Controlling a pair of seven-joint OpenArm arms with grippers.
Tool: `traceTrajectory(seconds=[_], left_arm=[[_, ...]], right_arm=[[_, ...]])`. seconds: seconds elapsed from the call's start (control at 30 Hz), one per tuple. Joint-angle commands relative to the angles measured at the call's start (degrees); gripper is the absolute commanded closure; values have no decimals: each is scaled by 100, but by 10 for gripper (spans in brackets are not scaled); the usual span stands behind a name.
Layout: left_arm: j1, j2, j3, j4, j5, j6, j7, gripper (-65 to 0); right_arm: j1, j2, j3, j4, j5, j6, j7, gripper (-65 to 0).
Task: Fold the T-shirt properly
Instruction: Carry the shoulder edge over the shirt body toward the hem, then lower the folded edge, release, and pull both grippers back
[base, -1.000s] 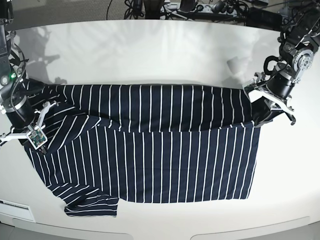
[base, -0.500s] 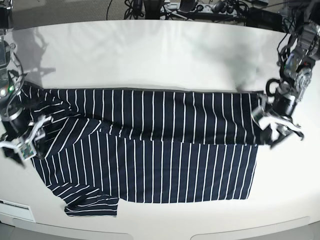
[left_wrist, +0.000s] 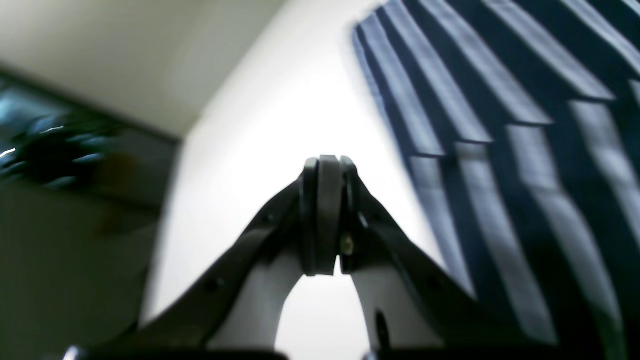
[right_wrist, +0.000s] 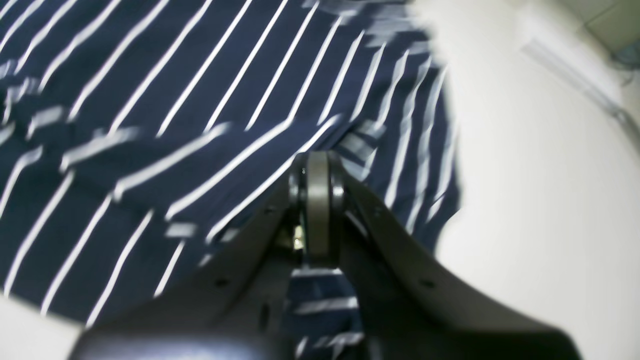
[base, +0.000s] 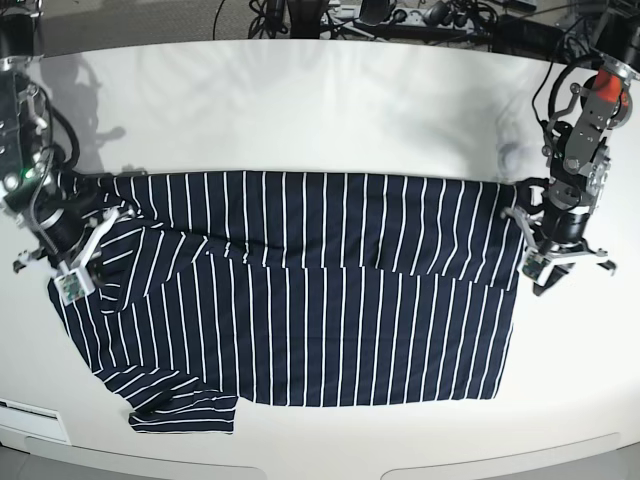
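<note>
My T-shirt, dark navy with thin white stripes, lay across the middle of the pale worktop, wide from nine o'clock to three o'clock in the base view. A band of it was folded over along the twelve o'clock side, its lower edge running across the cloth beneath. The stripes ran mostly from twelve towards six o'clock on both layers. Towards nine o'clock the folded cloth was less tidy: a loose, slanting flap overlapped there, with wrinkles around it. A sleeve stuck out at seven o'clock, creased, its stripes running a different way from those on the body.

My left end effector was at three o'clock, just beside the shirt's edge. Its fingertips were pressed together with nothing between them; in the left wrist view they showed against the white surface, and the striped cloth spread from twelve round to five o'clock of that view.

My right end effector was at nine o'clock, over the rumpled part of the shirt. Its fingertips were pressed together too. In the right wrist view they stood in front of the flap's edge, and I could not tell whether they touched the cloth.
</note>
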Motion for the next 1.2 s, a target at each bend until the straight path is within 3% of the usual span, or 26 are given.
traceTrajectory(seconds=[0.0, 0.1, 0.27, 0.37, 0.47, 0.67, 0.93, 1.17], left_arm=[[-85, -94, -55, 70, -155, -297, -87, 0], [-81, -63, -55, 66, -575, -1193, -83, 0], [-83, 76, -55, -186, -684, -1729, 0, 0], [-96, 232, -55, -621, -684, -2218, 59, 0], [-70, 323, -55, -791, -704, -2570, 463, 0], [308, 221, -57, -424, -1051, -2599, 1311, 0], [1027, 37, -57, 507, -914, -2577, 1355, 0], [1421, -133, -57, 758, -833, -2577, 1373, 0]], right_arm=[[24, 20, 57, -2, -98, 20, 181, 0], [-74, -251, 59, -404, -496, 133, 341, 0], [-63, -433, 59, -1405, -647, 396, 527, 0], [-76, -424, 59, -1690, -651, 487, 267, 0], [-74, -404, 81, -1635, -623, 474, -103, 0], [-358, -249, 92, -1235, -603, 363, -608, 0], [-1311, 179, 105, -352, -608, -9, -586, 0], [-2312, 190, 192, 94, -741, -302, -564, 0]])
